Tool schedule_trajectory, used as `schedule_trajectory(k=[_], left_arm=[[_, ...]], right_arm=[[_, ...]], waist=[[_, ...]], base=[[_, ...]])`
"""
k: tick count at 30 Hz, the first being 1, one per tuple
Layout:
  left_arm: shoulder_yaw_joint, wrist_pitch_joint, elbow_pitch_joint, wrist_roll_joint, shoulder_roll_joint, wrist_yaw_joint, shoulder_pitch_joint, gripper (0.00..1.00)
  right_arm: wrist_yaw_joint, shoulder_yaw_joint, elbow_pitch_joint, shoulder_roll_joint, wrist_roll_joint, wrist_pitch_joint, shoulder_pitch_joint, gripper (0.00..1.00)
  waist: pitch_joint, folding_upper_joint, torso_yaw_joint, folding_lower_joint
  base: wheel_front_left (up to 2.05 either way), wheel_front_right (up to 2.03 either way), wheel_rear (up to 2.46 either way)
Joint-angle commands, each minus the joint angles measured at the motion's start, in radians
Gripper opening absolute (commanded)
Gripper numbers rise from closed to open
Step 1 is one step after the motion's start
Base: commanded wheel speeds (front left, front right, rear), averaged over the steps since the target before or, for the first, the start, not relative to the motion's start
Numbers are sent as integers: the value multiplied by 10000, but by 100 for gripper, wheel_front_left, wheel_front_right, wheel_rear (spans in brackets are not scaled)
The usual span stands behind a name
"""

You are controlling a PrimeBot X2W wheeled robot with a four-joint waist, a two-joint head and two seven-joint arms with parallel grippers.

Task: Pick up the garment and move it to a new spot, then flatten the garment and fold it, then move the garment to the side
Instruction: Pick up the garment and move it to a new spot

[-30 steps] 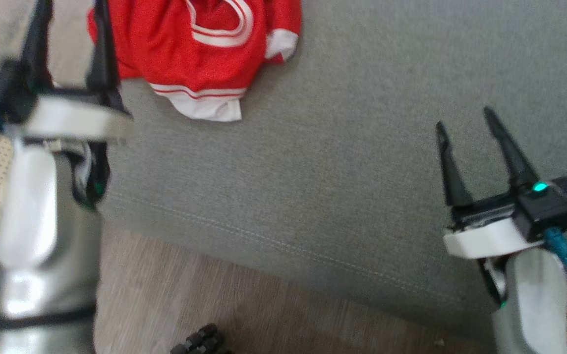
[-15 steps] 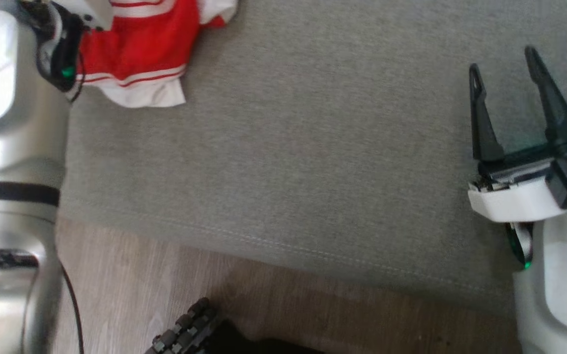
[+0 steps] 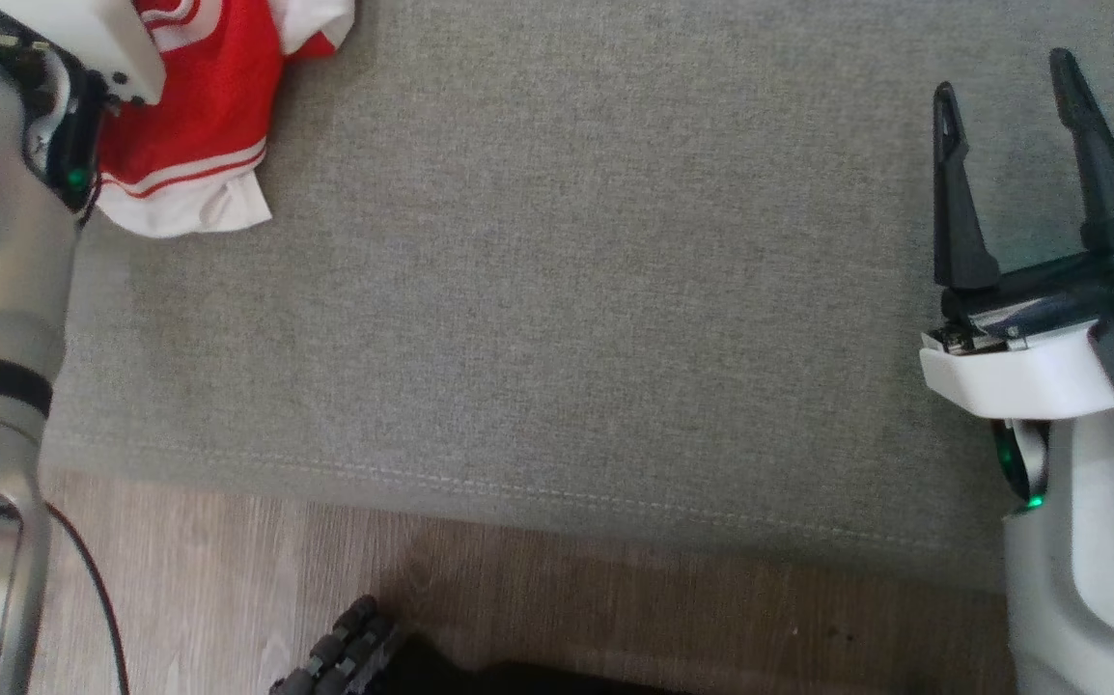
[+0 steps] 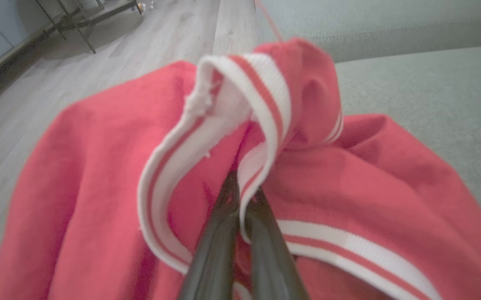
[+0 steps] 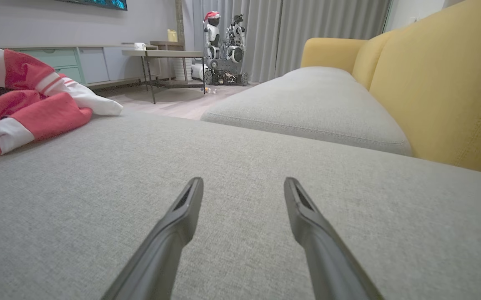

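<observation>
The garment (image 3: 192, 116) is a red jersey with white, red-striped trim, crumpled at the far left of the grey sofa seat (image 3: 576, 290). In the left wrist view my left gripper (image 4: 245, 187) is shut on a raised fold of the garment's (image 4: 98, 175) striped trim. In the head view that arm's silver forearm and white wrist cover the garment's left part. My right gripper (image 3: 1002, 72) hovers open over bare cushion at the right, far from the garment (image 5: 28, 108). Its fingers (image 5: 182, 216) hold nothing.
The seat's front seam runs above the wooden floor (image 3: 229, 569), where a dark ribbed wheel (image 3: 335, 656) and a black cable lie. A yellow backrest (image 5: 444, 83) rises to the right. Beyond the sofa stand a side table (image 5: 161, 54) and another robot (image 5: 224, 41).
The head camera has shifted, so the scene slid left. My left arm reached forward onto the garment and its gripper shut on the trim. The right gripper stayed open.
</observation>
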Motion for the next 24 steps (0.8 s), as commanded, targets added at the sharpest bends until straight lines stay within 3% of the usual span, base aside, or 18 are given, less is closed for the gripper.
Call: schedule_trajectory(k=[1, 7, 18, 24], left_arm=[[163, -170, -192, -81, 761, 15, -280, 0], [-39, -396, -885, -420, 953, 14, -236, 0], [-931, -369, -4674, -682, 2005, 14, -92, 0], [-872, 947, -6663, -1885, 1982, 16, -183, 0]], right_arm=[[65, 204, -249, 226, 57, -40, 133, 100], [65, 319, -92, 427, 280, -40, 237, 100], [65, 455, 52, 557, 1116, -40, 556, 100], [65, 627, -52, 559, 1638, -40, 798, 100]], waist=[[-186, 0, -67, -1], [-992, 0, -204, -1], [-2538, 0, -974, -1], [-3131, 0, -1776, -1]], base=[[0, 0, 0], [0, 0, 0], [0, 0, 0], [0, 0, 0]])
